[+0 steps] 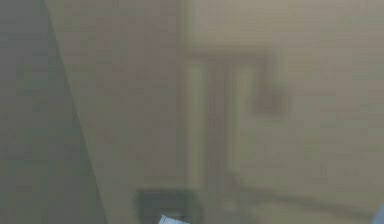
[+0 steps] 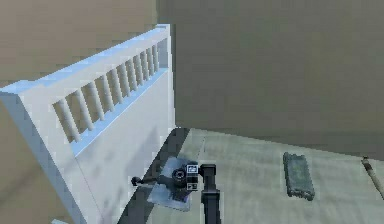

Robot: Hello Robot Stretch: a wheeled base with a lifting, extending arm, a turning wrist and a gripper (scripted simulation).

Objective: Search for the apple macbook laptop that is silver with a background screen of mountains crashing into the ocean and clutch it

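Observation:
In the arm side view the dark arm (image 2: 212, 205) rises from the bottom edge, with its two white marked squares (image 2: 190, 172) at the far end. Left of them is my gripper (image 2: 152, 183), low over a grey-green bed surface (image 2: 250, 160) close to a white slatted headboard (image 2: 100, 105). A flat pale grey thing (image 2: 172, 196) lies at the gripper on that surface; its shape is too small to name. I cannot tell whether the gripper holds anything.
A dark grey oblong thing (image 2: 297, 175) lies on the bed surface toward the arm side view's right. Brown walls (image 2: 270, 60) stand behind. At the forward view's bottom edge sits a small pale thing (image 1: 175, 218) against a dark patch (image 1: 160, 200).

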